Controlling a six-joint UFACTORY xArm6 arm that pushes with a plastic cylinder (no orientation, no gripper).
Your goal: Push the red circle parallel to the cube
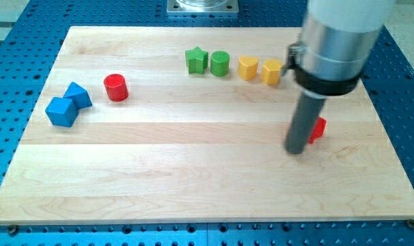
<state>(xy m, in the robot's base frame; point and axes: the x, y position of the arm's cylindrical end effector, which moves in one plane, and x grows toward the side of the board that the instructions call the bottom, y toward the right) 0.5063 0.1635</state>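
Note:
The red circle (115,88), a short cylinder, stands at the board's left. Just left of it sit two blue blocks: a blue cube (61,111) and a second blue block (78,95) touching it at its upper right. My rod comes down at the view's right, and my tip (296,151) rests on the board far right of the red circle. A second red block (318,128) is partly hidden behind the rod, touching its right side.
Along the board's top stand a green star (197,60), a green cylinder (220,63), a yellow heart-like block (247,67) and a yellow hexagon-like block (272,70). The wooden board (193,171) lies on a blue perforated table.

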